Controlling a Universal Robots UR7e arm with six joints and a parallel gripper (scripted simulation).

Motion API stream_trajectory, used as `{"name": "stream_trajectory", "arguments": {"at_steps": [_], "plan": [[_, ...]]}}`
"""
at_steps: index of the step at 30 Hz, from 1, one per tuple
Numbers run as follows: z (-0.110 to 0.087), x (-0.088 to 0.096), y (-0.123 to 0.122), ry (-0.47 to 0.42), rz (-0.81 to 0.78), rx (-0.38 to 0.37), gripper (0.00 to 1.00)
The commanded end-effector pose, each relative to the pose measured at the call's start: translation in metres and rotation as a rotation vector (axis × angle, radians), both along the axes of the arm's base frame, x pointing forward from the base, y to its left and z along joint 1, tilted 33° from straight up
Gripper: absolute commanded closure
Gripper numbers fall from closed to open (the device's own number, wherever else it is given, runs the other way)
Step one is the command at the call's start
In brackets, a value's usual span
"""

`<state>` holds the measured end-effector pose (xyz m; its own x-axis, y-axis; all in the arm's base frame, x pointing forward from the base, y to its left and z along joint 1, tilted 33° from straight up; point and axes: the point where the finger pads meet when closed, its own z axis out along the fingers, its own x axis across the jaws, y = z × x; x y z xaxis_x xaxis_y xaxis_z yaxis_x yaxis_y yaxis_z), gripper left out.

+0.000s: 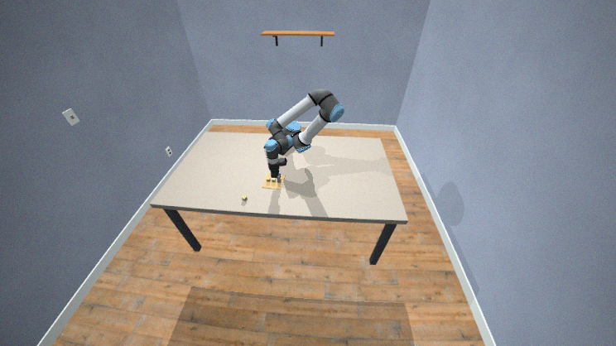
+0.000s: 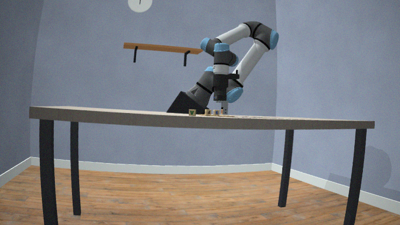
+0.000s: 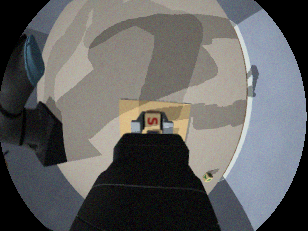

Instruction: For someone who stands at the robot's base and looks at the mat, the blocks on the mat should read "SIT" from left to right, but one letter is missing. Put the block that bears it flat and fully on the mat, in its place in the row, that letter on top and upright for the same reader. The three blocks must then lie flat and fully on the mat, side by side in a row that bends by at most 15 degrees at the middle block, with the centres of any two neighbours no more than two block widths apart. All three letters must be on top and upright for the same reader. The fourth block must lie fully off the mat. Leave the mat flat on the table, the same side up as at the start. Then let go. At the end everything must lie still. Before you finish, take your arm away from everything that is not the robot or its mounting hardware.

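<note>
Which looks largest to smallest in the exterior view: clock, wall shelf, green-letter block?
1. Wall shelf
2. Clock
3. Green-letter block, though it stands nearer the camera, so its true size stays unsure.

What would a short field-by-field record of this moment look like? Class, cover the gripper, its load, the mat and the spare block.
gripper: gripper shut on the S block, low over the mat
held block: S block, red S on its top face
mat: tan mat flat on the table
blocks on mat: two blocks side by side; letters too small to read
spare block: V block on the table, off the mat
release: not yet done
</note>
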<state>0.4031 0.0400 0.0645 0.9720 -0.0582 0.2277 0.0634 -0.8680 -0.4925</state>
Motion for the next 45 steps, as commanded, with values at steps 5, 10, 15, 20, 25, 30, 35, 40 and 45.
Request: {"name": "stream_trajectory", "arguments": {"at_steps": [5, 10, 15, 20, 25, 30, 35, 40, 45], "plan": [[0.0002, 0.0003, -0.0003, -0.001, 0.0, -0.001, 0.51], [0.0002, 0.0003, -0.0003, -0.001, 0.0, -0.001, 0.51], [0.0002, 0.0003, -0.0003, -0.001, 0.0, -0.001, 0.51], [0.0002, 0.0003, -0.0003, -0.001, 0.0, -0.001, 0.51], [0.0002, 0.0003, -0.0003, -0.001, 0.0, -0.001, 0.51], [-0.0002, 0.0004, -0.0001, -0.001, 0.0, -0.001, 0.51], [-0.0013, 0.0007, 0.0006, -0.001, 0.0, -0.001, 0.51], [-0.0026, 0.0011, 0.0013, -0.001, 0.0, -0.001, 0.51], [-0.0031, 0.0012, 0.0017, -0.001, 0.0, -0.001, 0.51]]}}
